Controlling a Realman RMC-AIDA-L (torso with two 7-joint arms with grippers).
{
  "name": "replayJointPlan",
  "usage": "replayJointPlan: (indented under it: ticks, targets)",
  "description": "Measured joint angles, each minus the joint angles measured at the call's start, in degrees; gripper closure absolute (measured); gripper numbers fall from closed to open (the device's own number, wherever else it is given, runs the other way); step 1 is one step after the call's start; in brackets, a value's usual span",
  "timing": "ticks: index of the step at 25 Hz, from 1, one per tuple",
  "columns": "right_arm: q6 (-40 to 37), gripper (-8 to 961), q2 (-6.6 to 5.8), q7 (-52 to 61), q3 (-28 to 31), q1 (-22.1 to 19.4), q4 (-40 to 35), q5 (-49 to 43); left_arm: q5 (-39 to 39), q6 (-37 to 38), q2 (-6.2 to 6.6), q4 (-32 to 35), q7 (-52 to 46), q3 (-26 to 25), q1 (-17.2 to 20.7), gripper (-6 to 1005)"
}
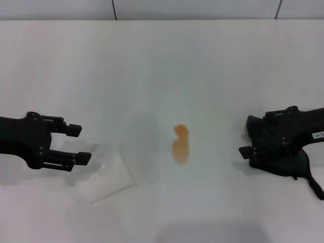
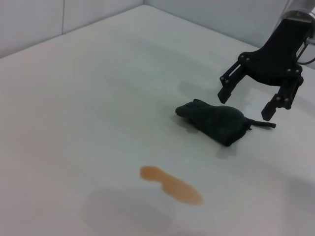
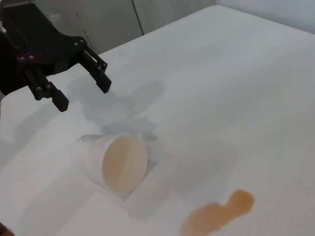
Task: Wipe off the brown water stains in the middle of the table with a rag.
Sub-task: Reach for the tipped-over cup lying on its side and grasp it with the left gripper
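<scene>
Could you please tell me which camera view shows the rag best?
The left wrist view: the rag lies fully visible below the open right gripper. In the head view that gripper mostly covers it. The right wrist view doesn't show it.

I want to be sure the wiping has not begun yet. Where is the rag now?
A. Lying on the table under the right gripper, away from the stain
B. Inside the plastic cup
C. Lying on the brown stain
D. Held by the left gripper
A. The rag lies on the table below the open right gripper, apart from the brown water stains.
</scene>
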Motion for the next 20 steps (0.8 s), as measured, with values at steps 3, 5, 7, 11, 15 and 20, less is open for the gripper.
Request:
replayJointPlan:
  ticks: [3,5,7,11,15,20]
  targets:
    - [0.0,126,0.0,0.0,0.0,0.0,0.0,0.0,0.0,0.0,0.0,0.0,0.0,0.0,0.0,227]
    - [0.0,126,0.0,0.0,0.0,0.0,0.0,0.0,0.0,0.0,0.0,0.0,0.0,0.0,0.0,228]
    - [-0.1,126,0.03,0.1,0.0,0.0,0.0,0.0,0.1,0.0,0.0,0.0,0.0,0.0,0.0,229]
    - [-0.1,126,0.08,0.1,-0.1,0.1,0.0,0.0,0.4,0.0,0.0,0.1,-0.3,0.2,-0.2,230]
    - [0.0,126,0.08,0.1,-0.3,0.2,-0.2,0.2,0.5,0.2,0.07,0.1,-0.6,0.3,-0.8,232]
    - [0.0,126,0.15,0.1,-0.5,0.2,-0.1,0.6,3.1,0.6,0.35,0.1,-2.6,0.6,-3.0,233]
